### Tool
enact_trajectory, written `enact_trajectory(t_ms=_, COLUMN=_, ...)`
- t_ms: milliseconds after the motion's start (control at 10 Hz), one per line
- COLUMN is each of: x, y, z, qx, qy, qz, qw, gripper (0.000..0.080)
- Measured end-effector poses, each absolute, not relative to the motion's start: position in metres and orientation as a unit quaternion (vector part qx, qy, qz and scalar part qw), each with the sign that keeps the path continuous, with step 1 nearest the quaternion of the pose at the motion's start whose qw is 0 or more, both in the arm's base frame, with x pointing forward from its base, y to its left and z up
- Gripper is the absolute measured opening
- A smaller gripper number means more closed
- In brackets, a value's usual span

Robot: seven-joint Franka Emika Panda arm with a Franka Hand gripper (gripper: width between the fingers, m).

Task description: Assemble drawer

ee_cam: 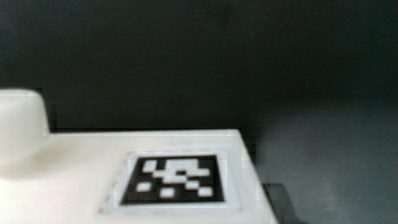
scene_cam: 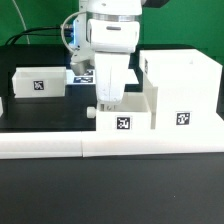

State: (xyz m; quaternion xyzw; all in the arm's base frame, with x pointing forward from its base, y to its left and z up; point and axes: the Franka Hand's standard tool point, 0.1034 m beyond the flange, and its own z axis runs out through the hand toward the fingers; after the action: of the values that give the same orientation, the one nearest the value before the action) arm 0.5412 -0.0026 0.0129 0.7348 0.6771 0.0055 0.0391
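The large open-fronted white shell stands at the exterior view's right with a tag on its front. A small white tray stands against its left side, with a tag on the front and a small knob at its left end. My gripper reaches down onto this tray's left part; I cannot tell how its jaws stand. A second tagged tray lies at the far left. The wrist view shows a white tagged face close below and a white rounded part beside it.
Long low white border bars run across the middle of the black table. The marker board lies behind the arm, partly hidden. A cable hangs at the arm's back.
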Motion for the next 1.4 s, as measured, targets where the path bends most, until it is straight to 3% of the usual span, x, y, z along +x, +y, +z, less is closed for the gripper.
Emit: enact_trajectory(t_ms=1400, x=0.5384, y=-0.0013, z=0.0125, qx=0.728, qy=0.685, qz=-0.016, qw=0.029, gripper=0.0042)
